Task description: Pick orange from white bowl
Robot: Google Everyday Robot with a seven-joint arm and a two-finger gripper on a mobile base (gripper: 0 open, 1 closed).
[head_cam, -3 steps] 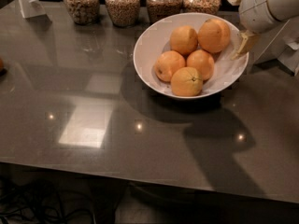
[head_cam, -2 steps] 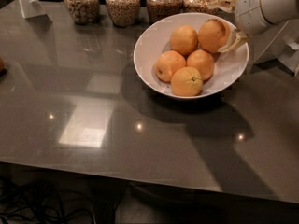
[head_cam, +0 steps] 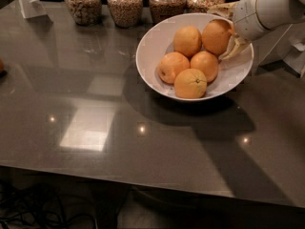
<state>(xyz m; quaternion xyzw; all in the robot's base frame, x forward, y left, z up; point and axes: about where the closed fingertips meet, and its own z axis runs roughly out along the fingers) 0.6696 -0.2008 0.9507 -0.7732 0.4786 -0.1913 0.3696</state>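
The orange (head_cam: 215,37) sits at the back right of the white bowl (head_cam: 144,61), touching two of the four smaller oranges (head_cam: 190,83) piled beside it. The gripper (head_cam: 218,32) reaches in over the bowl's right rim, spread wide, with one finger (head_cam: 220,8) above the orange and the other below it. Whether they press the skin I cannot tell. The bowl rests on a dark grey table (head_cam: 95,123), just before four glass jars of grain (head_cam: 125,6).

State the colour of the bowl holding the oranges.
The bowl is white, clearest in the camera view; the gripper is at its right rim.
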